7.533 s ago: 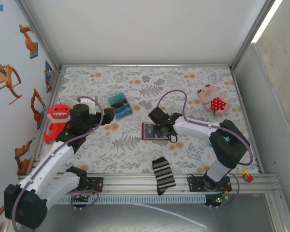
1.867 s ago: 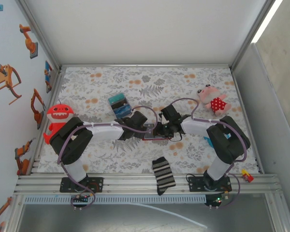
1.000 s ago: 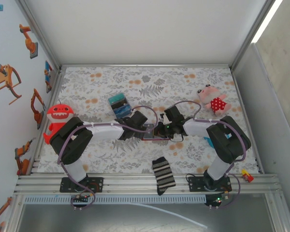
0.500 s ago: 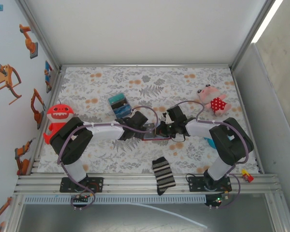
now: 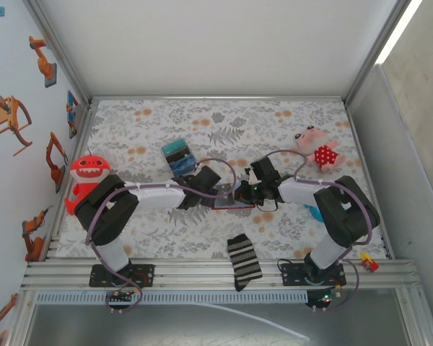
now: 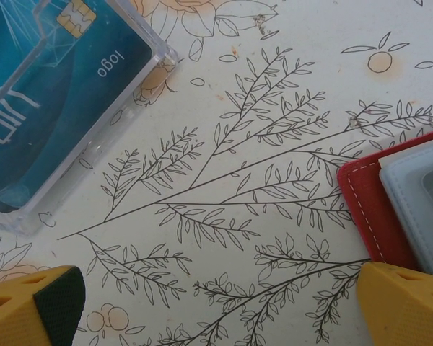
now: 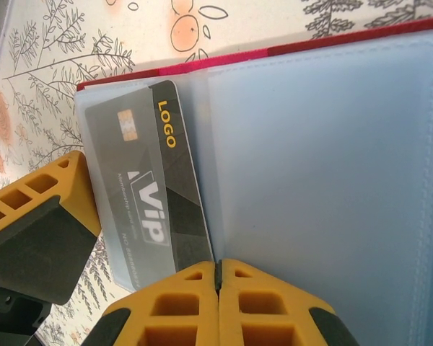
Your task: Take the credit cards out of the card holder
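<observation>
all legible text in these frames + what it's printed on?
"LOGO": yellow, on the dark card in a card holder pocket.
"VIP": white, same dark card.
Fine line beside "VIP": too small to read.
"logo": white, on the teal card in the clear case.
Large white letters on the teal card: cut off at the frame edge, unreadable.
Top view: nothing legible.

A robotics lab test cell: a left arm (image 5: 151, 196) and right arm (image 5: 303, 191) bolted to an aluminium rail (image 5: 216, 277), white panel walls (image 5: 216, 43), robot stickers (image 5: 14, 119), and a floral-covered bench (image 5: 274, 122).
</observation>
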Controlling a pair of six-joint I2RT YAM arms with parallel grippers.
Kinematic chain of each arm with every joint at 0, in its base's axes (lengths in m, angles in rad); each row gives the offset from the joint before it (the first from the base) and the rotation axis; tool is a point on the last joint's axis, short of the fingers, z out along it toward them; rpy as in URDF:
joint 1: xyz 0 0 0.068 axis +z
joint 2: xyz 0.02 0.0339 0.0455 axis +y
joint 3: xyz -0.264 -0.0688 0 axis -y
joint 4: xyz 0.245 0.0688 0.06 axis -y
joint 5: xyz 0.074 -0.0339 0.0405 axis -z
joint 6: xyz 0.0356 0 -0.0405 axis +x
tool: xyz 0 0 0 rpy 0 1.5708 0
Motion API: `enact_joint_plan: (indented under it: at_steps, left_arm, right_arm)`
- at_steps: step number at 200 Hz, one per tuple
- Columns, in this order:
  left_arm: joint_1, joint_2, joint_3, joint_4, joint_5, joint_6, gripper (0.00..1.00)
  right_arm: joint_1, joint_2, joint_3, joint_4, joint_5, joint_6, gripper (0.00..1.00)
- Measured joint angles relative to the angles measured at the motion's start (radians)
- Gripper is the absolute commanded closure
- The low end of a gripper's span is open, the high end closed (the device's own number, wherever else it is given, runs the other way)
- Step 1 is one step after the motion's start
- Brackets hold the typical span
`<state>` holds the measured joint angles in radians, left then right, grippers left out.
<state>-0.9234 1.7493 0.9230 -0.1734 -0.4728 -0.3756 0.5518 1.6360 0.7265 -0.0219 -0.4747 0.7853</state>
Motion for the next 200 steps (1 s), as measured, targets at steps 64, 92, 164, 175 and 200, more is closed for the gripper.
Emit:
enact_joint_plan:
  at_steps: [64,92,164,175,200]
  left_arm:
    - [0.000,-0.025,0.044,0.010,0.006,0.029,0.03]
    - [0.002,-0.020,0.059,0.027,0.024,0.031,0.03]
    - [0.028,0.032,0.064,0.038,0.074,0.032,0.03]
    - [0.028,0.037,0.064,0.038,0.077,0.032,0.03]
    - [0.028,0.040,0.064,0.037,0.084,0.031,0.03]
  right_arm:
    - [0.000,-0.040,0.000,-0.012,0.000,0.000,0.95]
    - [0.000,-0.040,0.000,-0.017,0.001,0.000,0.93]
    - [0.000,-0.040,0.000,-0.018,0.000,0.000,0.86]
    - [0.000,-0.040,0.000,-0.018,0.000,0.000,0.85]
    - [0.000,-0.037,0.001,-0.018,0.000,0.000,0.83]
